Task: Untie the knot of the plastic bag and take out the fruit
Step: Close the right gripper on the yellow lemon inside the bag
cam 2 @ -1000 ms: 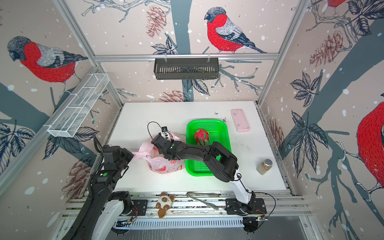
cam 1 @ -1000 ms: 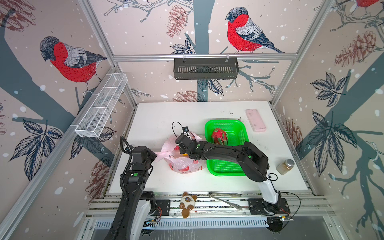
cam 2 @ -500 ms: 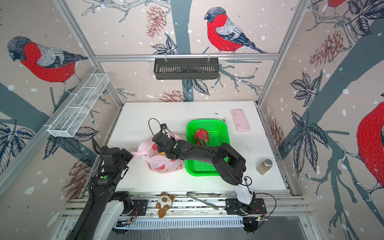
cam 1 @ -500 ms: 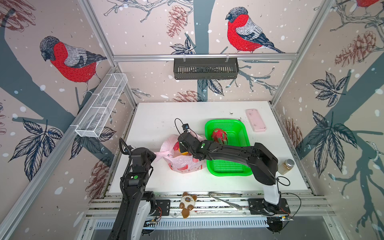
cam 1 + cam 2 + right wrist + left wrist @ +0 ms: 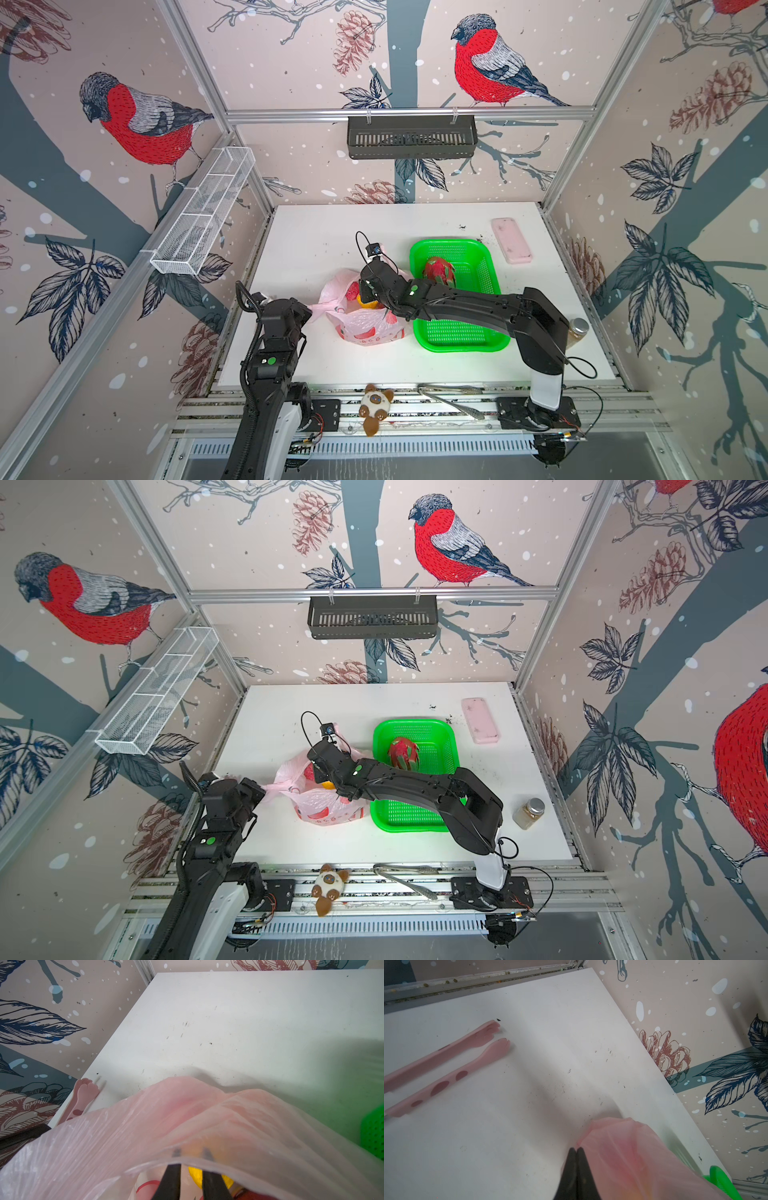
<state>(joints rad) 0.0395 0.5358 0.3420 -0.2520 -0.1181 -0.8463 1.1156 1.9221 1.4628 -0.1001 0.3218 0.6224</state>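
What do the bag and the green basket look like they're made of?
The plastic bag: thin, translucent pale pink film, slightly glossy. It crinkles into fine folds, and its contents show through.
The green basket: probably rigid moulded plastic, bright and glossy, with a perforated grid floor and walls and a smooth rounded rim.

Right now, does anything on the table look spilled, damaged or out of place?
Dark crumbs lie scattered on the table behind the green basket. A plush toy and metal tongs sit on the front rail, off the table. Nothing looks damaged.
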